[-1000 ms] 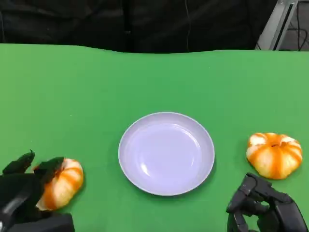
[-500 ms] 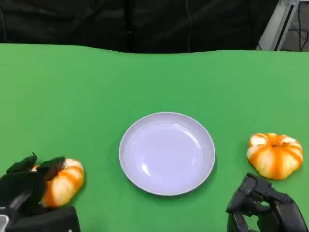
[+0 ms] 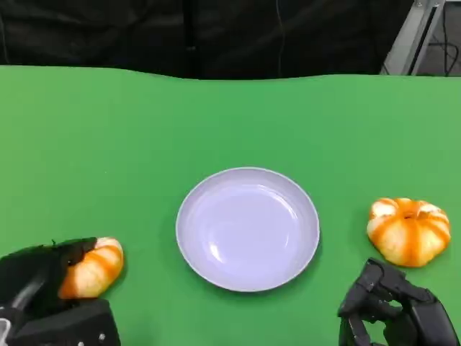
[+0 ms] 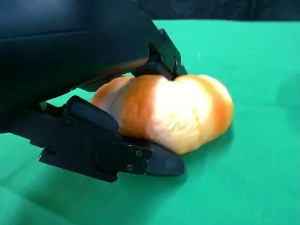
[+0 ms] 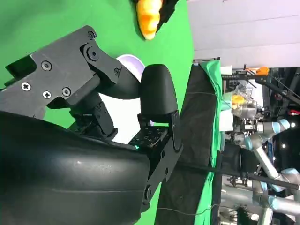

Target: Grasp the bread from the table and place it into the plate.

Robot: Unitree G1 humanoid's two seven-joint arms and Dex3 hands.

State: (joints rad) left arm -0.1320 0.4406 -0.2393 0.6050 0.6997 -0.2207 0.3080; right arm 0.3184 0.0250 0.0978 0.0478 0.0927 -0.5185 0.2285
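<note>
Left hand [image 3: 32, 285] at the counter's [image 3: 144, 130] near left corner — fingers [image 4: 117, 154] wrapped around a bread roll [image 3: 94, 267], roll resting on the green cloth. Right hand [image 3: 392, 310] at near right edge, fingers curled, holding nothing. Second bread roll [image 3: 409, 231] just beyond it. White plate [image 3: 248, 229] mid-counter — unloaded.

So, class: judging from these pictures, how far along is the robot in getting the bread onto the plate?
Done: the left hand has reached one bread. In hand: its fingers wrap around that bread, which seems to rest on the green table. Left: lifting it and setting it in the plate, which holds nothing. A second bread lies untouched beyond the right hand.
</note>
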